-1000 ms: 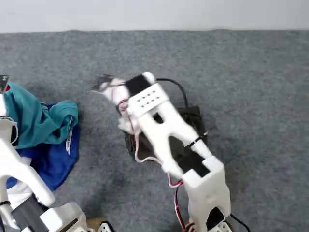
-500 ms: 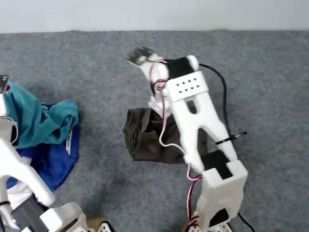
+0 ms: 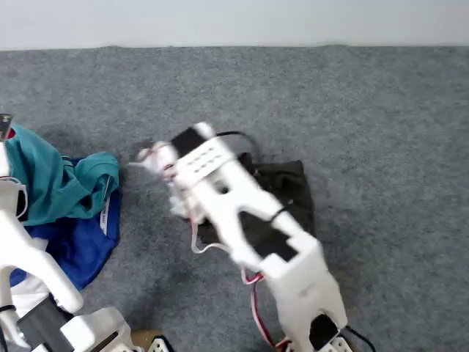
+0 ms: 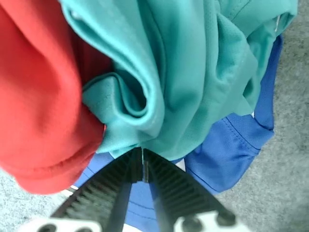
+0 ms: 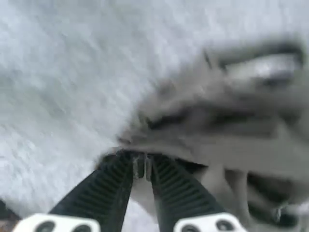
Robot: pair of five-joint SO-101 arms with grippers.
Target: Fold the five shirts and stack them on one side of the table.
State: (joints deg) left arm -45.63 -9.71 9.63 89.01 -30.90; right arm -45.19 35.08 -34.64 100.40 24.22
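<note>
Well to the left of the dark shirt (image 3: 289, 192), nothing has moved over the last 1 second. The teal shirt (image 3: 62, 180) lies bunched on the blue shirt (image 3: 77, 253), with the red shirt (image 4: 38, 96) against them, all 3 unfolded. The left gripper (image 4: 143, 163) stays closed above the teal cloth, and its arm has not shifted.

The change belongs to the right arm. Half a second ago its head was raised beyond the dark shirt's far edge. Now it has swung back down and across, and in the high view it sits just past the dark shirt's left edge, blurred by speed. The right gripper (image 5: 142, 166) has its jaws together at the rim of smeared grey fabric. Whether any cloth is actually pinched between them cannot be told.

The dark shirt itself lies in the middle of the table (image 3: 381, 110), partly under the right arm. Its visible outline is about the same as it was.

This reads as a fold or smoothing pass on 1 shirt, still in progress. No stack has begun, and the heap far left of the dark shirt remains to be folded.
</note>
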